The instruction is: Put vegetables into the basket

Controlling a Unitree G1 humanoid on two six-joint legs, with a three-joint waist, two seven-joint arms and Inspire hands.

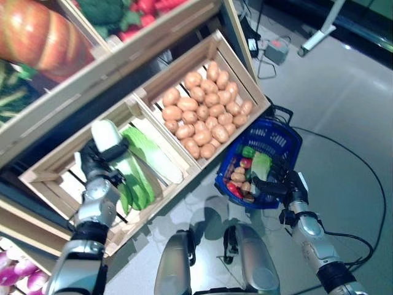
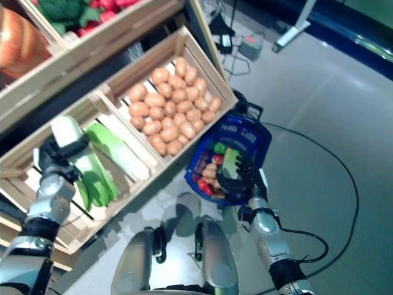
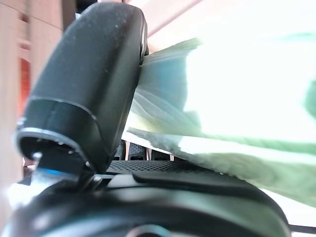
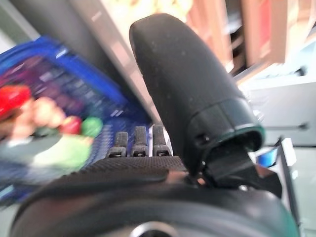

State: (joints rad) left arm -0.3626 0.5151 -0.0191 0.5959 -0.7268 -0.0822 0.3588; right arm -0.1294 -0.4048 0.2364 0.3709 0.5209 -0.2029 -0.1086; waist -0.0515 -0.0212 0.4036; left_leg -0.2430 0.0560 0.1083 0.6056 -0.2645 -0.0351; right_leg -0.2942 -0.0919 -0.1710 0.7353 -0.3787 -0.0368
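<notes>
Gripping a pale green cabbage [image 1: 108, 136], the robot's left hand [image 1: 96, 161] is curling its thumb and fingers round the white stalk end and holding it above a wooden crate [image 1: 46, 174]. More long green vegetables [image 1: 145, 161] are lying in that crate just beside the hand. The neighbouring crate [image 1: 228, 56], touching the first along one wall, is brimming with brown potatoes [image 1: 203, 110]. A blue basket [image 1: 282, 138] is hanging off the front corner of the potato crate, just beside it and above the grey floor [image 1: 344, 110]. The right hand [image 2: 237, 174] is open beside the basket, not holding it. Inside the basket, potatoes, red and green vegetables [image 1: 247, 161] and a pale leafy piece [image 1: 261, 165] are piling together. Above the crates, a shelf [image 1: 123, 55] is carrying a large orange pumpkin [image 1: 37, 37], with broccoli [image 1: 101, 11] and red vegetables [image 1: 147, 7] farther along.
</notes>
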